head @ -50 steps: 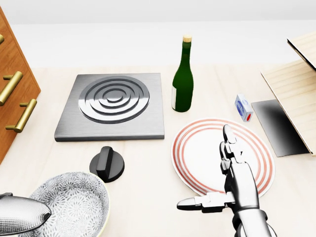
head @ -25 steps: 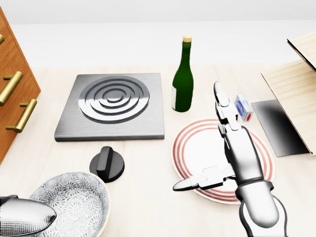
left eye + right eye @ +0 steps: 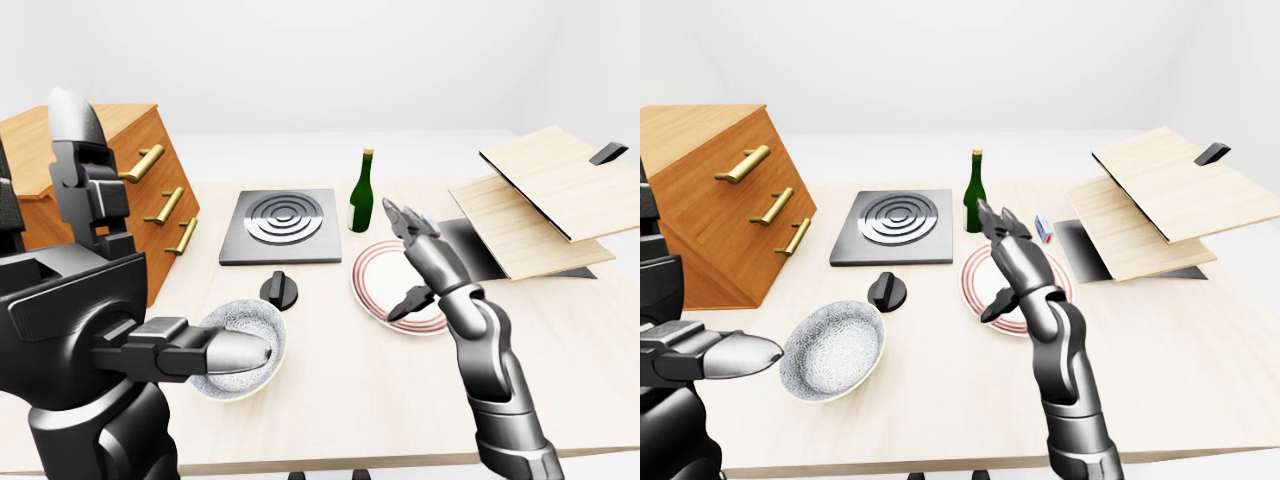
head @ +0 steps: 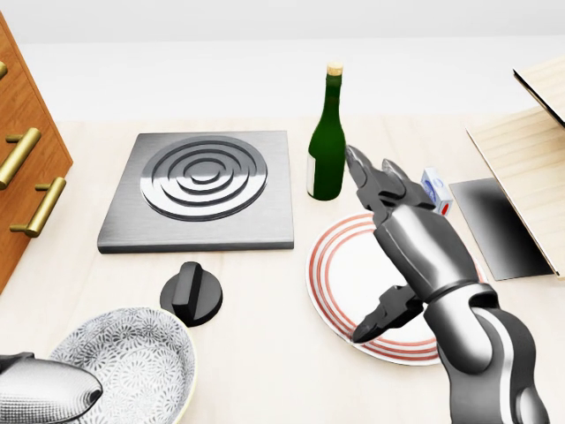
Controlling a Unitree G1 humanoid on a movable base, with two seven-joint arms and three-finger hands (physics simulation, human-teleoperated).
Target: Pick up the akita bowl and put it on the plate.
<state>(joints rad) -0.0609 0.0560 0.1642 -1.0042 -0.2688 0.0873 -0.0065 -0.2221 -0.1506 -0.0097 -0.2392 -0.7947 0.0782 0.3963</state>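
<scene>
My right hand (image 4: 410, 238) hovers, fingers spread, over the plate (image 4: 335, 265); my left hand (image 3: 710, 355), also apart, sits at eight o'clock of the akita bowl (image 4: 132, 362).

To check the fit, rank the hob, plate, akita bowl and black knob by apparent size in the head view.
1. hob
2-3. plate and akita bowl: unsure, since the bowl is nearer and cropped and the plate is partly hidden
4. black knob

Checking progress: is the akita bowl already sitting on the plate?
No, the akita bowl rests on the table, well left of the red-ringed plate in the right-eye view.
</scene>
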